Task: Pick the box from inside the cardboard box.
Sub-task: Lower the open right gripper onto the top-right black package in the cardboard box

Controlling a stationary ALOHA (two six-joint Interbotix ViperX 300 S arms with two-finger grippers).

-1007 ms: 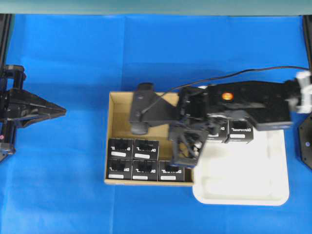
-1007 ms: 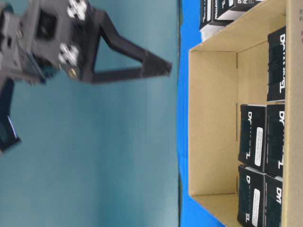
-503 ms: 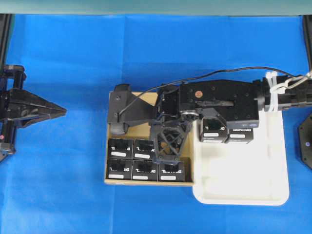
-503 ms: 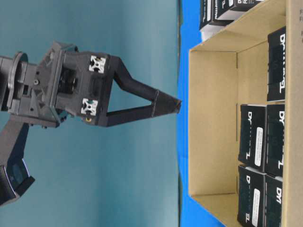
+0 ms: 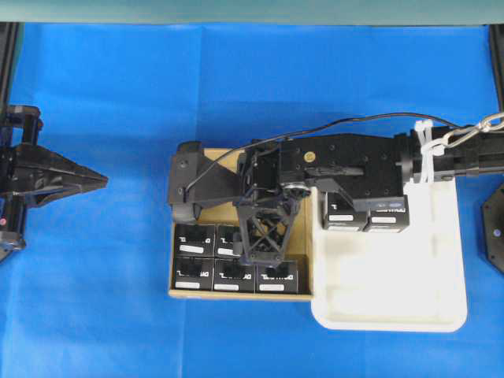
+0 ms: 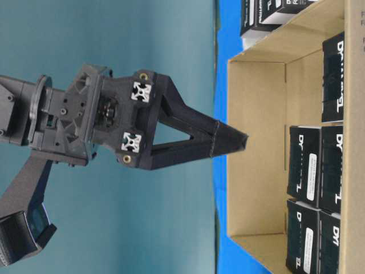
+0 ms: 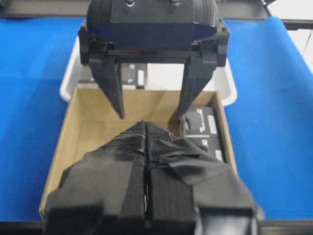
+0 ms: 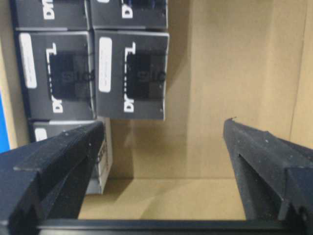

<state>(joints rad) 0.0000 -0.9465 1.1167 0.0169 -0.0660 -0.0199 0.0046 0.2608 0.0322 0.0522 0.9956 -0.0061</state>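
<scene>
The cardboard box (image 5: 236, 295) lies mid-table with several small black boxes in its front rows, such as one box (image 5: 193, 273). My right gripper (image 5: 187, 185) is open and empty, reaching in from the right and pointing down over the carton's bare right floor. In the right wrist view the gripper (image 8: 164, 125) spans bare cardboard (image 8: 220, 73), with boxes (image 8: 131, 73) ahead to the left. In the table-level view its tips (image 6: 239, 141) are at the carton rim (image 6: 256, 171). My left gripper (image 5: 98, 179) is shut and empty at the far left.
A white plastic tray (image 5: 394, 291) touches the carton's right side and holds two black boxes (image 5: 341, 218) partly under my right arm. A blue cloth (image 5: 118, 94) covers the table. The left wrist view shows my left gripper (image 7: 146, 128), the carton (image 7: 93, 122) and the right gripper (image 7: 150, 116).
My right gripper has moved left across the carton and come down, its tips going from beside the carton to its rim. The left arm has not moved.
</scene>
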